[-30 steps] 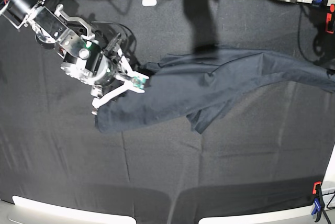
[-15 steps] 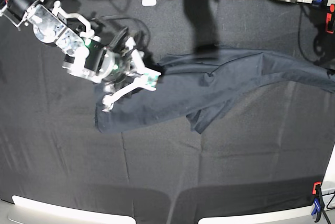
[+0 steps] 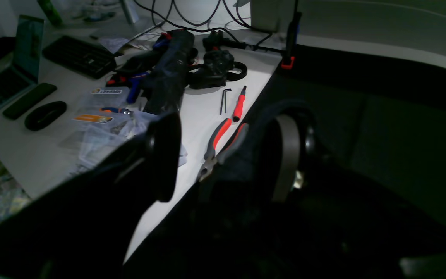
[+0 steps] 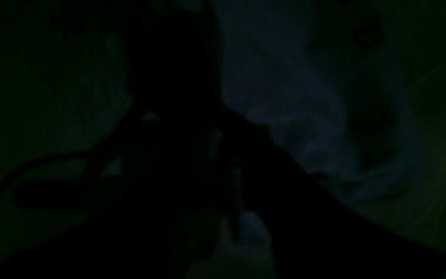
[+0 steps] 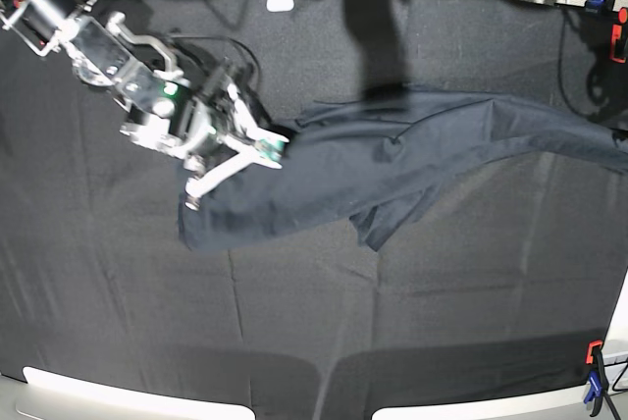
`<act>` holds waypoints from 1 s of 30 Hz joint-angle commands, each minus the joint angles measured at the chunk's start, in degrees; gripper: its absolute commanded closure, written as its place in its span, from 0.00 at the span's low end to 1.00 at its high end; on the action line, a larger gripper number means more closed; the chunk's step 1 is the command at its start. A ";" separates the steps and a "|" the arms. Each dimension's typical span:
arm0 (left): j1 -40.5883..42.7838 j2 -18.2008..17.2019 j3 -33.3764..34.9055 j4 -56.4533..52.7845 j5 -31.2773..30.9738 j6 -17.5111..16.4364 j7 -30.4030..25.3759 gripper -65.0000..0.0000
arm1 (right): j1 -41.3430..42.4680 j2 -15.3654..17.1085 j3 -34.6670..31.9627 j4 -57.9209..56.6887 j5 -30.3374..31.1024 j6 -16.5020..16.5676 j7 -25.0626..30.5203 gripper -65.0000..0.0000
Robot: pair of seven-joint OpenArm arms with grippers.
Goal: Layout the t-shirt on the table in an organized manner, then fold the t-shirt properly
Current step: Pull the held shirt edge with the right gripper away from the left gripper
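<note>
The right gripper (image 5: 228, 167) has just drawn its jaws closer over the near end of the t-shirt (image 5: 392, 160), stretched rumpled across the table (image 5: 294, 322), though whether it pinches cloth I cannot tell.

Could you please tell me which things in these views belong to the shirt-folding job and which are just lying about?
Belonging to the job:
t-shirt
table
right gripper

Just lying about:
red-handled pliers
red screwdriver
hex keys
keyboard
</note>
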 commanded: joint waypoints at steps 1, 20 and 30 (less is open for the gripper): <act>-0.11 -0.81 -0.31 0.79 0.15 0.37 -1.77 0.52 | 2.29 0.07 0.55 0.87 -0.81 -1.01 1.79 0.94; 0.02 -0.79 -0.28 0.74 -6.34 -3.72 -0.33 0.52 | 30.86 -22.03 2.16 -47.10 -8.00 -20.13 14.16 1.00; 0.26 -0.79 -0.28 0.74 -6.29 -3.74 0.26 0.52 | 42.97 -32.70 18.08 -71.82 -8.85 -32.85 24.50 1.00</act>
